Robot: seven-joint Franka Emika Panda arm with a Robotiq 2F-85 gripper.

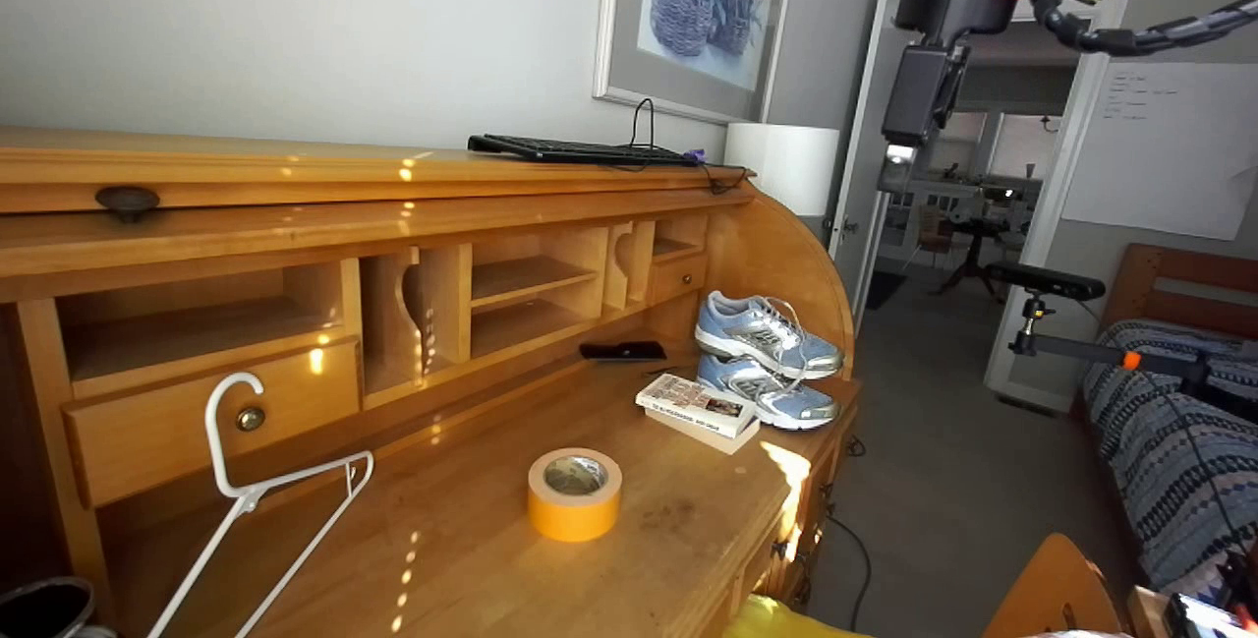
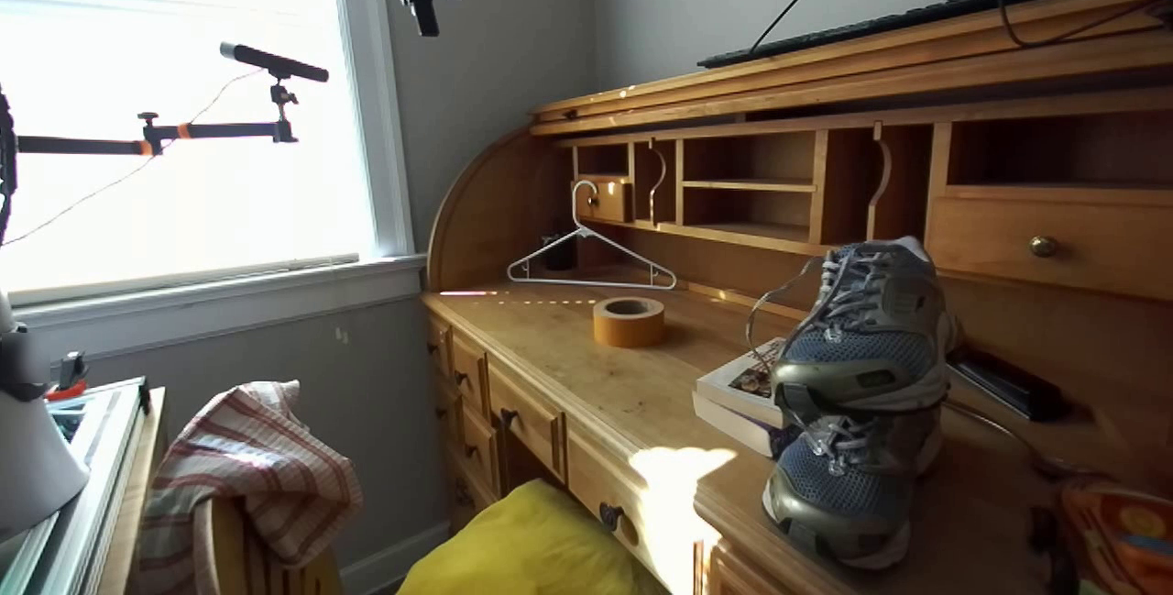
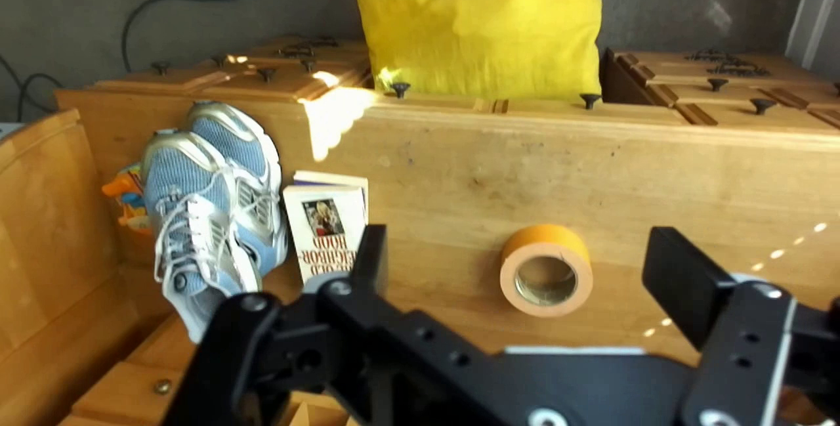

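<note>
My gripper is open and empty in the wrist view, fingers wide apart. It hangs high above the desk, pointing down, in both exterior views. Between the fingers, well below, an orange roll of tape lies flat on the wooden desktop; it also shows in both exterior views. Two stacked books and a pair of stacked blue-silver sneakers are left of it in the wrist view. A white hanger is hooked on a drawer knob of the desk, out of the wrist view.
The roll-top desk has cubbies and small drawers along its back. A black keyboard lies on top. A dark flat object lies near the sneakers. A yellow cushion is before the desk. A camera on an arm stands nearby.
</note>
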